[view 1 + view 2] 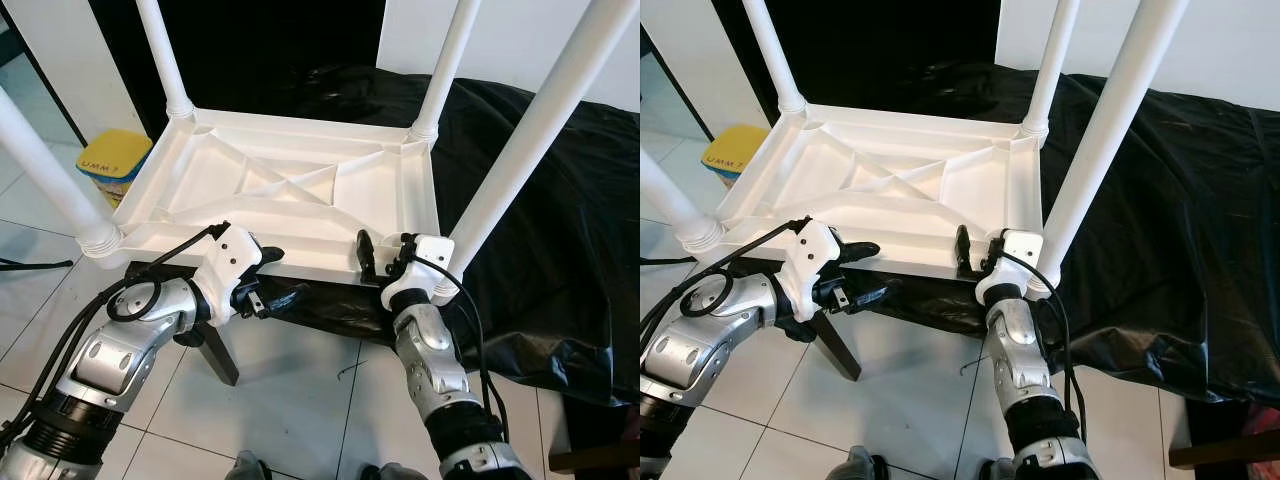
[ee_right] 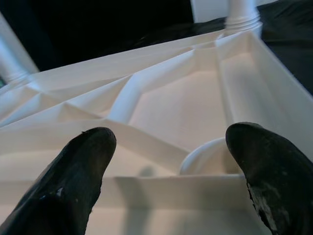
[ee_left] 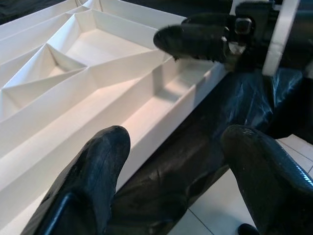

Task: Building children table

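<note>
A white plastic children's table lies upside down on a black cloth, its ribbed underside facing up. White legs stand up from its corners, the near right leg and near left leg closest to me. At the table's near rim my left gripper is open, one finger above the edge and one below it. In the left wrist view the rim runs between its fingers. My right gripper stands open at the near right corner, facing a curved rib of the underside.
The black cloth drapes over a low support and spreads far to the right. A dark wooden leg slants to the tiled floor under my left arm. A yellow-lidded tub sits on the floor at the left.
</note>
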### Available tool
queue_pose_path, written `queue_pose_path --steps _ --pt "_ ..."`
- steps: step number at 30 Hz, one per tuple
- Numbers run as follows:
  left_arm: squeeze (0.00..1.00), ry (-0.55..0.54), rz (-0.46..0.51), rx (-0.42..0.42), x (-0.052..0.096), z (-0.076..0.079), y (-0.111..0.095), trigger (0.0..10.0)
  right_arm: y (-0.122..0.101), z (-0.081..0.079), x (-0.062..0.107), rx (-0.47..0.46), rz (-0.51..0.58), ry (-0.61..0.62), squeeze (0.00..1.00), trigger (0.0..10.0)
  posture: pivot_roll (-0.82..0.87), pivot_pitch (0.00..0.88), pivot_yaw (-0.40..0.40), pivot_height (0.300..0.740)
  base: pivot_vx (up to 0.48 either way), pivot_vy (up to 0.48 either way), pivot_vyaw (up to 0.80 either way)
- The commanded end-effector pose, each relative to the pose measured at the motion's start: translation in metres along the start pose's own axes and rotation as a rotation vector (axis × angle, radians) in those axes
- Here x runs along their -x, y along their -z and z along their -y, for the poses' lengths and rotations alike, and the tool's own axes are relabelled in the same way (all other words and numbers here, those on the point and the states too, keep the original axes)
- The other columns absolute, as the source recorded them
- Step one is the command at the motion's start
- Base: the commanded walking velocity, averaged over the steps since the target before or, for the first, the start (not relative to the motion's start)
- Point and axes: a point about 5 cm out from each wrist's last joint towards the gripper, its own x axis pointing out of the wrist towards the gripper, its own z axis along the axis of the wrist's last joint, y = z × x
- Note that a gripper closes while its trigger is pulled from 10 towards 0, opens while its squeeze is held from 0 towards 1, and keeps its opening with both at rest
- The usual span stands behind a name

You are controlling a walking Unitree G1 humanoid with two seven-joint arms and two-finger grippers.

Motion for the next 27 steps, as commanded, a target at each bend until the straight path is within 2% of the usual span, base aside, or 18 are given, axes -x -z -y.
queue_pose_path --steps 1,2,4,5,9,10,11,14,17,18,19,21,22,23,25,26,27 --pt "0.00 0.070 -0.005 0.006 0.003 0.005 -0.002 10.0 -0.005 0.018 -0.002 0.015 0.040 0.094 0.00 10.0 0.12 0.118 -0.006 0.740 0.000 0.000 0.00" --pt "0.00 0.070 -0.005 0.006 0.003 0.005 -0.002 10.0 -0.005 0.018 -0.002 0.015 0.040 0.094 0.00 10.0 0.12 0.118 -0.006 0.740 0.000 0.000 0.00" --pt "0.00 0.083 0.001 0.012 0.004 0.006 -0.004 10.0 -0.010 0.032 -0.004 0.035 0.062 0.143 0.00 10.0 0.12 0.117 -0.005 0.740 0.000 0.000 0.00" --pt "0.00 0.083 0.001 0.012 0.004 0.006 -0.004 10.0 -0.010 0.032 -0.004 0.035 0.062 0.143 0.00 10.0 0.12 0.117 -0.005 0.740 0.000 0.000 0.00" --pt "0.00 0.115 -0.011 0.003 0.005 0.010 -0.002 10.0 -0.025 0.077 -0.008 0.119 0.117 0.260 0.00 10.0 0.11 0.119 0.001 0.740 0.000 0.000 0.00" --pt "0.00 0.115 -0.011 0.003 0.005 0.010 -0.002 10.0 -0.025 0.077 -0.008 0.119 0.117 0.260 0.00 10.0 0.11 0.119 0.001 0.740 0.000 0.000 0.00" --pt "0.00 0.117 -0.011 0.004 0.005 0.009 -0.002 10.0 -0.028 0.087 -0.008 0.136 0.123 0.283 0.00 10.0 0.10 0.118 0.002 0.740 0.000 0.000 0.00" --pt "0.00 0.118 -0.010 0.005 0.005 0.009 -0.002 10.0 -0.031 0.095 -0.007 0.154 0.129 0.301 0.00 10.0 0.10 0.119 0.002 0.740 0.000 0.000 0.00" --pt "0.00 0.117 -0.004 -0.003 0.004 0.007 -0.004 10.0 -0.042 0.129 -0.002 0.222 0.151 0.389 0.00 10.0 0.10 0.116 0.001 0.740 0.000 0.000 0.00" --pt "0.00 0.115 -0.003 -0.005 0.004 0.007 -0.005 10.0 -0.044 0.136 0.000 0.238 0.156 0.410 0.00 10.0 0.10 0.116 0.001 0.740 0.000 0.000 0.00" --pt "0.00 0.115 -0.003 -0.005 0.004 0.007 -0.005 10.0 -0.044 0.136 0.000 0.238 0.156 0.410 0.00 10.0 0.10 0.116 0.001 0.740 0.000 0.000 0.00" --pt "0.00 0.111 0.006 -0.012 0.003 0.005 -0.008 10.0 -0.049 0.155 0.006 0.266 0.161 0.474 0.00 10.0 0.10 0.114 0.000 0.740 0.000 0.000 0.00" --pt "0.00 0.111 0.006 -0.012 0.003 0.005 -0.008 10.0 -0.049 0.155 0.006 0.266 0.161 0.474 0.00 10.0 0.10 0.114 0.000 0.740 0.000 0.000 0.00" --pt "0.00 0.114 0.018 -0.022 0.002 0.004 -0.010 10.0 -0.054 0.170 0.012 0.288 0.163 0.524 0.00 10.0 0.10 0.115 -0.004 0.740 0.000 0.000 0.00" --pt "0.00 0.114 0.018 -0.022 0.002 0.004 -0.010 10.0 -0.054 0.170 0.012 0.288 0.163 0.524 0.00 10.0 0.10 0.115 -0.004 0.740 0.000 0.000 0.00" --pt "0.00 0.131 0.027 -0.036 -0.001 0.003 -0.012 10.0 -0.058 0.182 0.016 0.305 0.171 0.563 0.00 10.0 0.10 0.115 -0.007 0.740 0.000 0.000 0.00" --pt "0.00 0.131 0.027 -0.036 -0.001 0.003 -0.012 10.0 -0.058 0.182 0.016 0.305 0.171 0.563 0.00 10.0 0.10 0.115 -0.007 0.740 0.000 0.000 0.00"
